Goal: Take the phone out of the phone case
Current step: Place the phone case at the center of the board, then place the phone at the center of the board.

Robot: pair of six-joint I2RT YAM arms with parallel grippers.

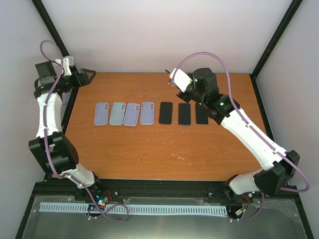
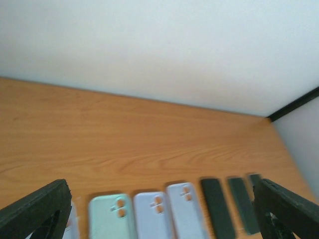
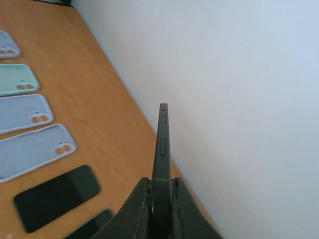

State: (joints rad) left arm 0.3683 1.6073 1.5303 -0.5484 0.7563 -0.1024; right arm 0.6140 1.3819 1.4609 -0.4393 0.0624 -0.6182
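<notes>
My right hand (image 3: 160, 191) is clamped shut on the phone (image 3: 162, 144). It grips across the two flat faces at the phone's near end, so the slab sticks straight out past the fingertips with its thin buttoned edge turned toward the wrist camera. The phone looks bare, with no case lip showing along that edge. I judge it already free.

My left hand (image 1: 87, 75) has its jaws spread wide and holds nothing. It hangs above the far left corner of the surface (image 1: 164, 149).

Below the right hand and off to its left lie four empty phone cases (image 1: 124, 113) in a row. Three bare black phones (image 1: 184, 114) lie closer in, almost under the hand.

I expect the held phone to be rigid and dense for its size, with slick glass faces. With so much length beyond the pads, it could pivot or slide if I swing fast. A drop onto a corner is the real hazard. The flat faces are the right place to pinch, nearer the middle if I regrip and clear of the side buttons. The cases should be light and bendy.
</notes>
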